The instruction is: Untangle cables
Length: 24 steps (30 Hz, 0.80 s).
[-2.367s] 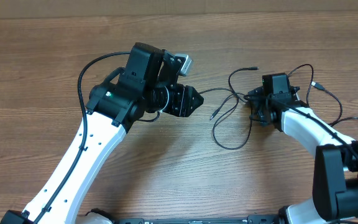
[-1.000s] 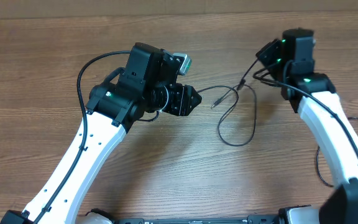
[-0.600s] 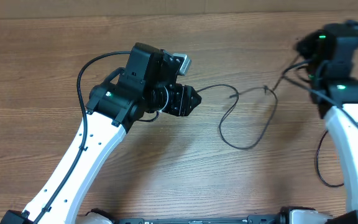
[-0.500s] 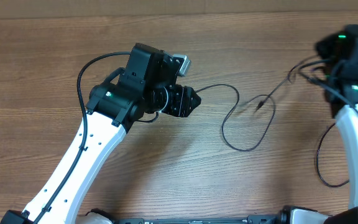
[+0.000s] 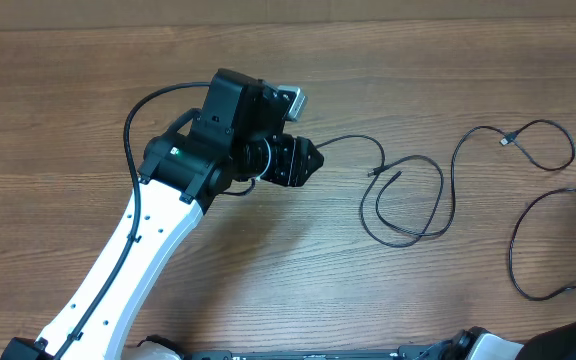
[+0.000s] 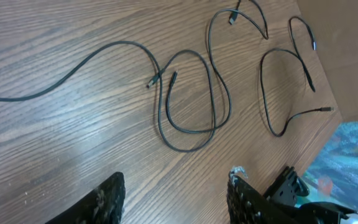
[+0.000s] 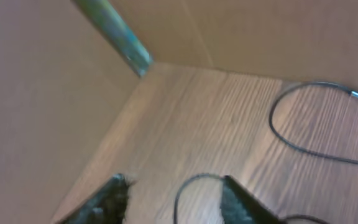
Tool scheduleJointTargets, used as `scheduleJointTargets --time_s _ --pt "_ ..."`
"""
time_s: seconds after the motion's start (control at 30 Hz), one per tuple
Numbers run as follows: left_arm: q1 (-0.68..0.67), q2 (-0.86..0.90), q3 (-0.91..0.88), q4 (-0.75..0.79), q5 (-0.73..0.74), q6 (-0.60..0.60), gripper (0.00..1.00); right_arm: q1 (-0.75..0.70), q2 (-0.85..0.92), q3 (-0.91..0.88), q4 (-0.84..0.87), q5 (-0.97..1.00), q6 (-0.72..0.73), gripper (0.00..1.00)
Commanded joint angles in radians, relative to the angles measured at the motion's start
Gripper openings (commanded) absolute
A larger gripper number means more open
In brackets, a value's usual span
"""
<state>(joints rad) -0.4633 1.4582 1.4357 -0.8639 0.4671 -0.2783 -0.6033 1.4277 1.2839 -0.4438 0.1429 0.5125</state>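
Overhead, the cables [image 5: 398, 241] lie in loose loops across the desk [image 5: 298, 290] — mostly spread apart, though the middle loops cross and, I judge, need parting. The left pincer [image 6: 174, 190] stands released and empty beside one cable; the right pincer [image 7: 173, 193] — released too, grasping nothing.

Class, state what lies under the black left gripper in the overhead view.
A thin black cable slips beneath the black left gripper; its far end there is covered.

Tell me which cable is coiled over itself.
The middle cable, right of the left gripper: it winds into a ring. The other cables lie in open curves.
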Motion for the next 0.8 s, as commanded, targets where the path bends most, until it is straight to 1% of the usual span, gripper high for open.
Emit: scheduleJointTargets --time_s 0.0,0.07,0.1,0.27,0.37,0.43,0.53,0.67,0.77 --pt "-0.003 0.000 -0.001 0.010 -0.005 -0.001 0.52 0.007 -0.005 0.026 -0.018 -0.119 -0.050 0.58" --pt "-0.003 0.000 -0.001 0.005 -0.003 -0.007 0.52 0.012 -0.005 0.026 -0.048 -0.178 -0.049 0.65" --pt "-0.003 0.000 -0.001 0.003 -0.003 -0.007 0.52 0.014 -0.005 0.026 -0.072 -0.195 -0.045 0.66" --pt "-0.003 0.000 -0.001 0.002 -0.002 -0.006 0.51 0.043 -0.003 -0.003 -0.247 -0.200 0.028 0.67" --pt "-0.004 0.000 -0.001 0.012 -0.002 -0.007 0.50 0.069 -0.003 -0.069 -0.323 -0.197 0.064 0.67" --pt "-0.005 0.000 -0.001 0.013 0.002 -0.006 0.49 0.106 -0.003 -0.180 -0.311 -0.197 0.068 0.67" --pt "-0.008 0.000 -0.001 0.004 0.002 -0.006 0.49 0.154 -0.003 -0.314 -0.261 -0.198 0.067 0.71" --pt "-0.009 0.000 -0.001 -0.003 0.002 -0.006 0.49 0.236 -0.003 -0.450 -0.208 -0.205 0.055 0.84" --pt "-0.009 0.000 -0.001 -0.002 0.002 -0.006 0.49 0.300 -0.003 -0.502 -0.183 -0.205 0.037 0.87"
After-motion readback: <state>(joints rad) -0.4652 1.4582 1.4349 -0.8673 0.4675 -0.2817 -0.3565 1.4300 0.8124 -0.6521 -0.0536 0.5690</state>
